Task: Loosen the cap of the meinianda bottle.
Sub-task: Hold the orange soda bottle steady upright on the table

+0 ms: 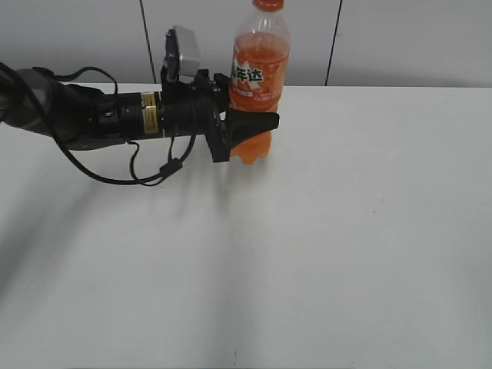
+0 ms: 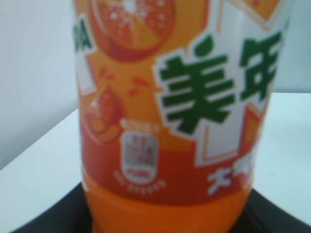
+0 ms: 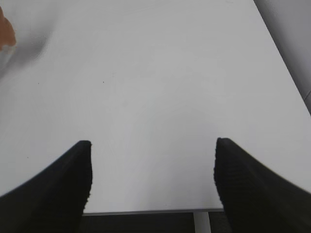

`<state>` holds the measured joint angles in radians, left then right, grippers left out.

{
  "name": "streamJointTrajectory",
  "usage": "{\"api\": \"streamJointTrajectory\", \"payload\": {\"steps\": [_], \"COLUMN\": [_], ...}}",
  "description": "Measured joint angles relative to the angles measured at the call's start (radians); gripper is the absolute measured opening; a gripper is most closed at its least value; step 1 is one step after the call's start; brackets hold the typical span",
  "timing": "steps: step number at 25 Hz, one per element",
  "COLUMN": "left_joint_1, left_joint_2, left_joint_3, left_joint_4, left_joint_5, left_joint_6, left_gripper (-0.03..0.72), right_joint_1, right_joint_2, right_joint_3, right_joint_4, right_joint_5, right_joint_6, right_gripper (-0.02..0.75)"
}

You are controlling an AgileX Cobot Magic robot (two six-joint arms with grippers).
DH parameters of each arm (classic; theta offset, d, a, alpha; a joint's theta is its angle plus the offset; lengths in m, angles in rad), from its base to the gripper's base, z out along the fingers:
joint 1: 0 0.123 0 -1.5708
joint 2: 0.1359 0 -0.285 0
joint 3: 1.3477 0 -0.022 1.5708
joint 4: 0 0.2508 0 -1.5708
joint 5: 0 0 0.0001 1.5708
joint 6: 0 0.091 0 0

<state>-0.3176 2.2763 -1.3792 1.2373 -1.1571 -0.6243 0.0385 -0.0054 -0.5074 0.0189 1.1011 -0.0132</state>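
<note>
Left gripper (image 1: 257, 123) clamps the upright meinianda bottle (image 1: 258, 81) low on its body at the table's (image 1: 346, 231) far edge, so the cap (image 1: 268, 4) tops it, above the wide-open right gripper (image 3: 153, 170) (out of exterior view).

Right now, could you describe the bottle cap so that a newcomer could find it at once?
Start at the white table and find the meinianda bottle held in the air near its far edge, gripped low by the left gripper. The cap sits at its very top: small, orange, cut off by the frame, above the clear neck.
</note>
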Motion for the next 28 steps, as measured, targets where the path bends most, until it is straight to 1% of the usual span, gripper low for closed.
{"api": "streamJointTrajectory", "payload": {"steps": [6,10,13,16,21,28], "left_joint_1": [0.027,0.026,0.017,0.009,-0.008,-0.024], "left_joint_2": [-0.049,-0.065,-0.067,-0.067,-0.043,0.021], "left_joint_3": [0.163,0.258,0.296,0.307,0.307,0.307], "left_joint_4": [0.013,0.031,0.023,-0.001,-0.091,-0.13], "left_joint_5": [0.0,0.008,0.006,0.007,0.005,-0.028], "left_joint_6": [0.004,0.032,0.069,0.094,0.121,0.14], "left_gripper": [0.389,0.389,0.389,0.389,0.389,0.389], "right_joint_1": [0.0,0.0,0.0,0.0,0.0,0.0], "right_joint_2": [0.0,0.0,0.0,0.0,0.0,0.0], "right_joint_3": [0.0,0.0,0.0,0.0,0.0,0.0], "right_joint_4": [0.0,0.0,0.0,0.0,0.0,0.0], "right_joint_5": [0.0,0.0,0.0,0.0,0.0,0.0], "right_joint_6": [0.0,0.0,0.0,0.0,0.0,0.0], "right_gripper": [0.586,0.586,0.586,0.586,0.586,0.586]}}
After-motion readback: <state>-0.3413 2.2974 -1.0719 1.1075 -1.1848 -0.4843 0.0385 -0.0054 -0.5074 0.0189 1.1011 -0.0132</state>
